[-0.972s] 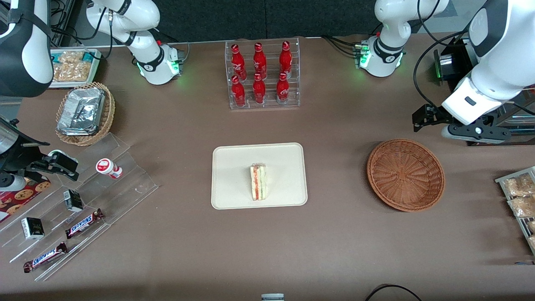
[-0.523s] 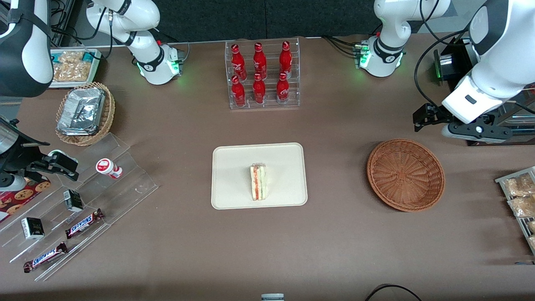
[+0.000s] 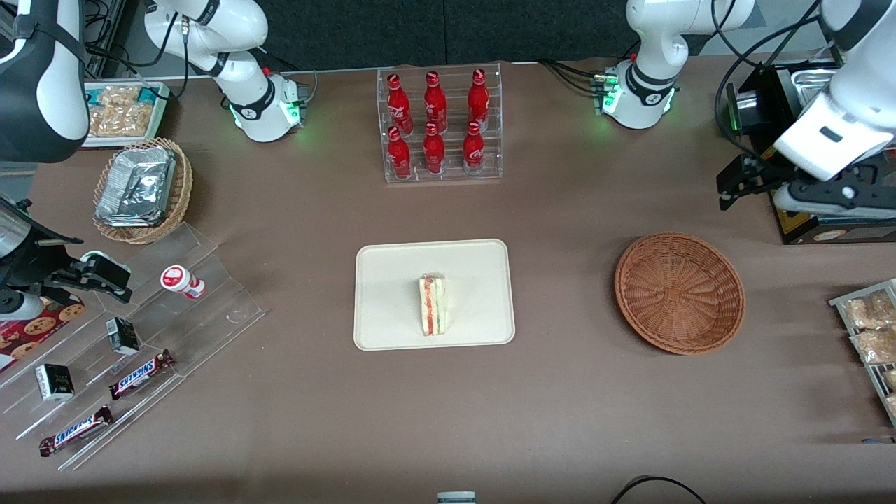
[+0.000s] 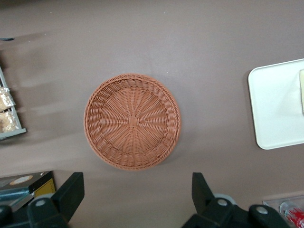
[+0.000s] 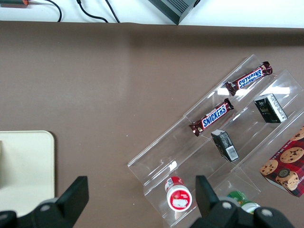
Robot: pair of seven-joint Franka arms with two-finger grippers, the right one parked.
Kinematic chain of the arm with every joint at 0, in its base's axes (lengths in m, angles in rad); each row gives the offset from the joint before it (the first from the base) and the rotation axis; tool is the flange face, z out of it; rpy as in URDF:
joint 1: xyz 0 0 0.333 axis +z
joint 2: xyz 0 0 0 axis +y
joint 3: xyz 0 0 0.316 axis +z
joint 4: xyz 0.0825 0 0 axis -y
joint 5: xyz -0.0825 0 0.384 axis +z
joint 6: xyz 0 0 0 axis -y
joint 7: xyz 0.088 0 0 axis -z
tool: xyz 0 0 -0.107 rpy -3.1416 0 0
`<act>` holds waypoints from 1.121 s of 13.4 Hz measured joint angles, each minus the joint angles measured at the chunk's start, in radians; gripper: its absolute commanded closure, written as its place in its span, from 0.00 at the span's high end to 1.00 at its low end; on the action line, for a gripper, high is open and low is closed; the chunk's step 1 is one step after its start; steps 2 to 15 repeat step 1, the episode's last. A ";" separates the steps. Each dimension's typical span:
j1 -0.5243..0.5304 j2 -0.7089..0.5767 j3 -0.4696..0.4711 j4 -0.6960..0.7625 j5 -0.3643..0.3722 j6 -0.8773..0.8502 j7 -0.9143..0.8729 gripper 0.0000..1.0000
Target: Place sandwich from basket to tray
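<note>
The word SNICKERS can be read on two brown candy bars (image 5: 248, 79) (image 5: 212, 117) lying on the clear acrylic step stand (image 5: 209, 147); the same bars (image 3: 142, 374) (image 3: 75, 430) show their white-and-blue lettering in the front view, on the stand's lower steps toward the parked arm's end of the desk. The six red bottles (image 3: 435, 122) in the clear rack carry white script, too small to make out. The small dark boxes (image 5: 270, 108) on the stand and the red-capped jar (image 5: 179, 199) bear print that cannot be read. The claw (image 4: 135, 192) is above the desk, near the basket (image 4: 132, 121), and carries no lettering that shows.
</note>
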 measured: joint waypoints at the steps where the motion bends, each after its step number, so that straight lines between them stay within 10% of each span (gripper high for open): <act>1: 0.000 0.000 0.000 0.016 0.001 -0.018 0.000 1.00; 15: 0.000 0.000 0.000 0.016 0.001 -0.018 0.000 1.00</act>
